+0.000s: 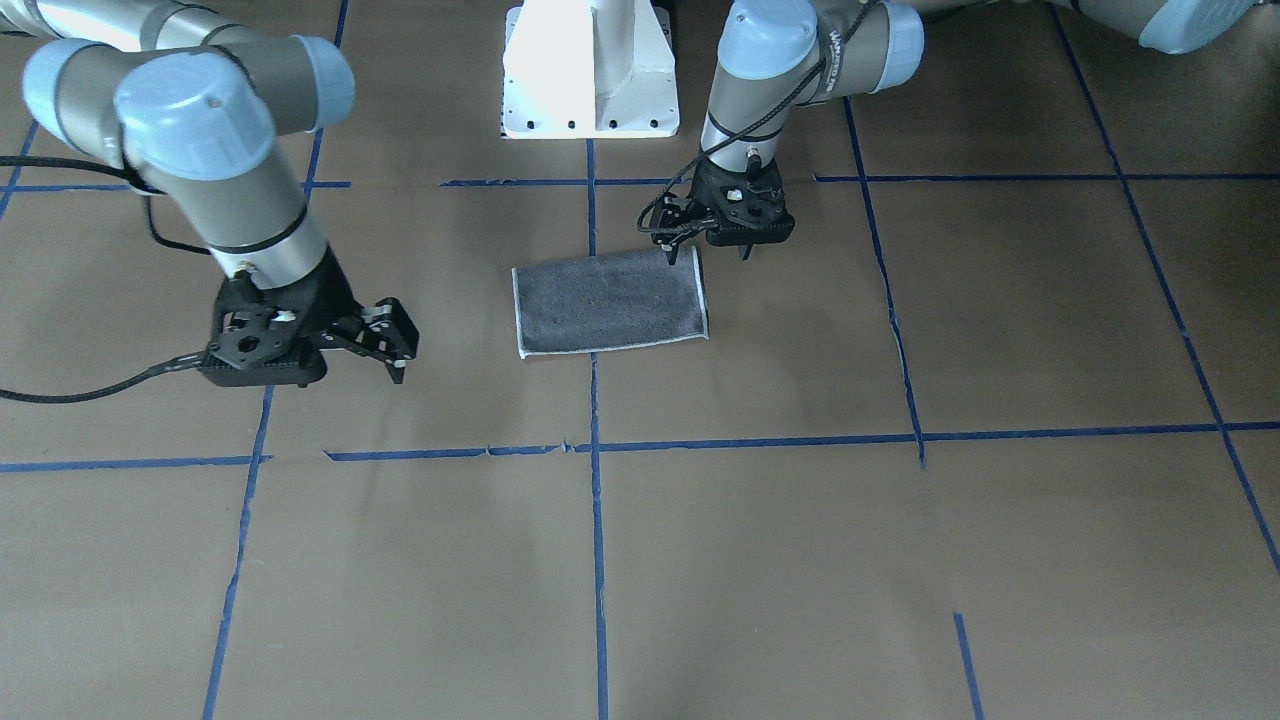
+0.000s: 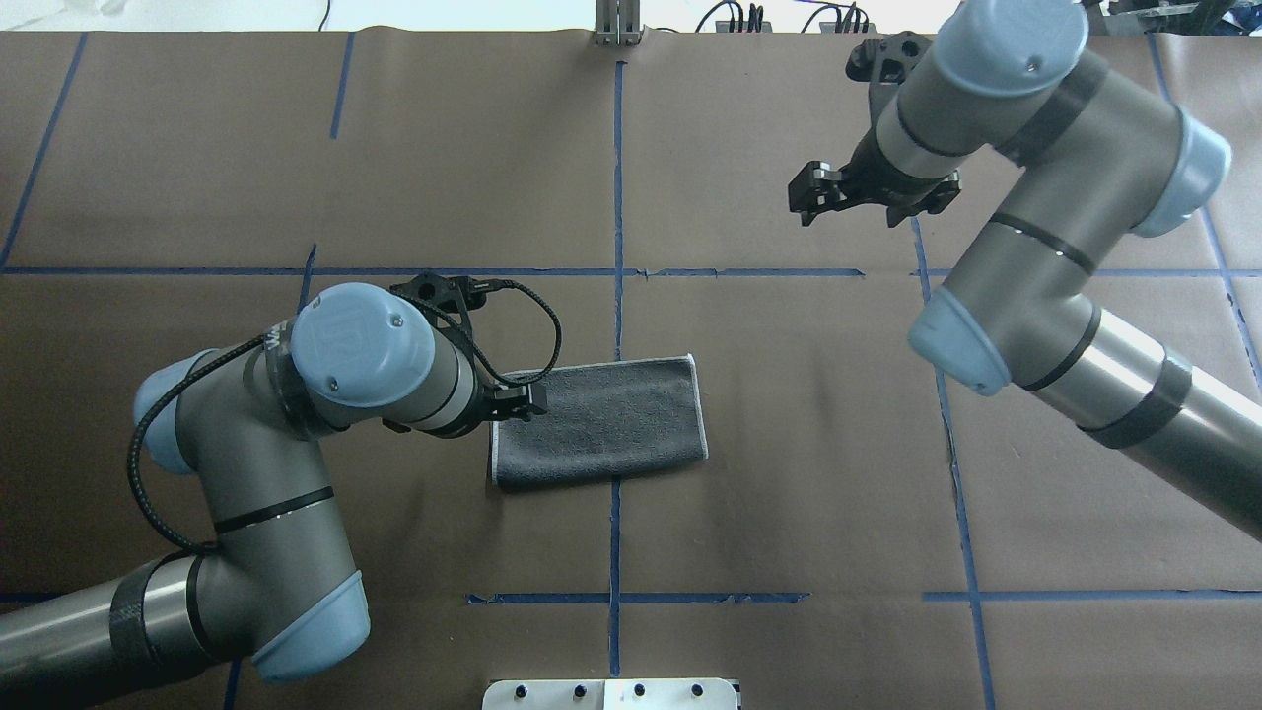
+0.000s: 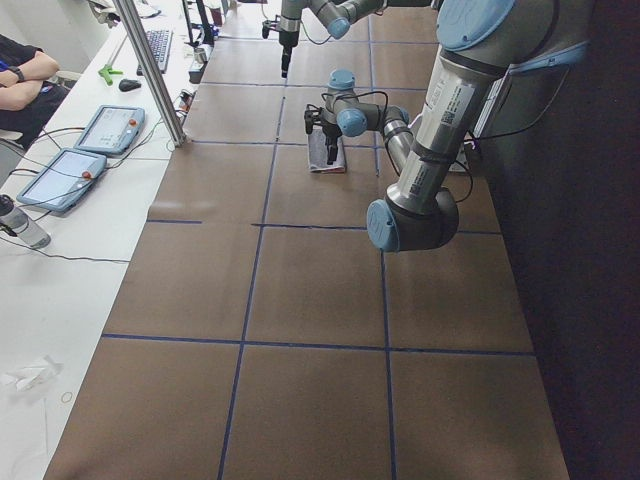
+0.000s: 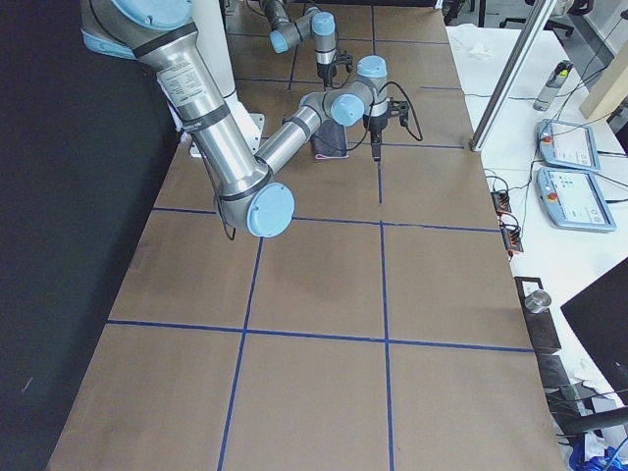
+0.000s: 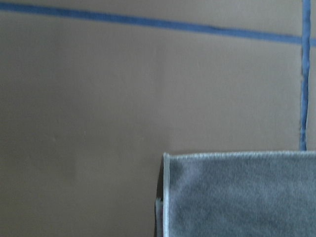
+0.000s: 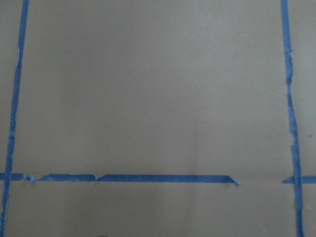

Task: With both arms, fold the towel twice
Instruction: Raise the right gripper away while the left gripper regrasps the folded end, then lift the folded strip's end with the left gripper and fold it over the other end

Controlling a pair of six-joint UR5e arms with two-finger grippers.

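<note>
Left of the towel: a wide run of bare brown table, crossed by blue tape lines. Lies flat near the table's middle, straddling the centre tape line, long sides running left to right, dark grey face up, whitish border along the far and right edges. Open paper on every side, most of it to the right and toward the far edge.

Over the towel's left short edge: the left gripper, pointing straight down from a sharply bent left arm, jaws apart, one fingertip either side of that edge as seen from the front. Not touching the cloth. Far to the right and beyond the towel: the right gripper, held above bare table on the right arm, jaws likewise apart, well away from the cloth.

From the left wrist: a close look at one towel corner, stitched border and a second layer beneath, missed by the wider cameras. From the right wrist: only paper and tape.
</note>
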